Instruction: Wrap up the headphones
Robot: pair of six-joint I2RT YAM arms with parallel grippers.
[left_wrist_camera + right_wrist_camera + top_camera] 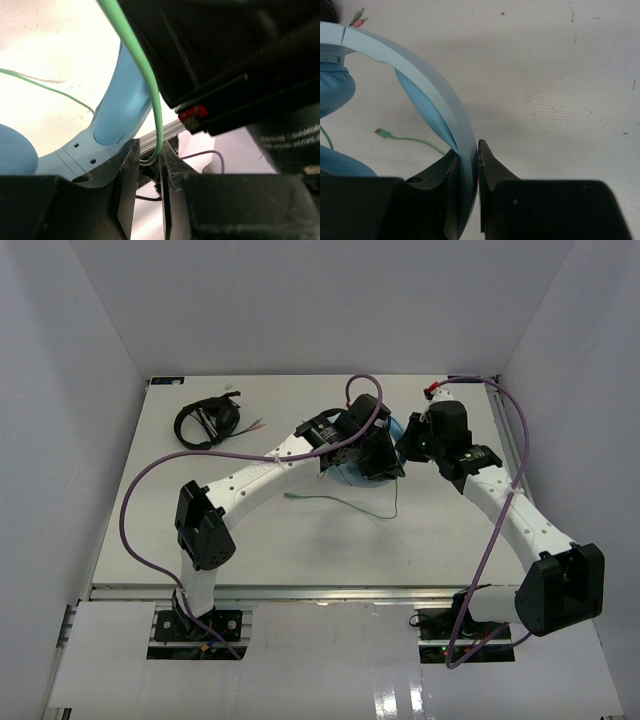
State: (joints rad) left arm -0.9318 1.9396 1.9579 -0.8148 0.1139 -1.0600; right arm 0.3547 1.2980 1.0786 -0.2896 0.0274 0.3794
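The light blue headphones [346, 478] are held up over the middle of the table, between my two grippers. My right gripper [467, 155] is shut on the headband [425, 85], which arches up and to the left toward a blue ear cup [332, 92]. My left gripper [149, 157] is closing on the pale green cable [150, 85], which runs down from above into the narrow gap between its jaws, beside the headband [120, 105]. In the top view the left gripper [385, 462] and the right gripper [408, 445] nearly touch. The rest of the cable [340, 502] lies loose on the table, with its plug [381, 132] at the end.
Black headphones [207, 423] lie at the back left of the table, their red and green plugs [358, 20] pointing to the middle. An aluminium rail [510, 430] runs along the table's right edge. White walls enclose the table on three sides.
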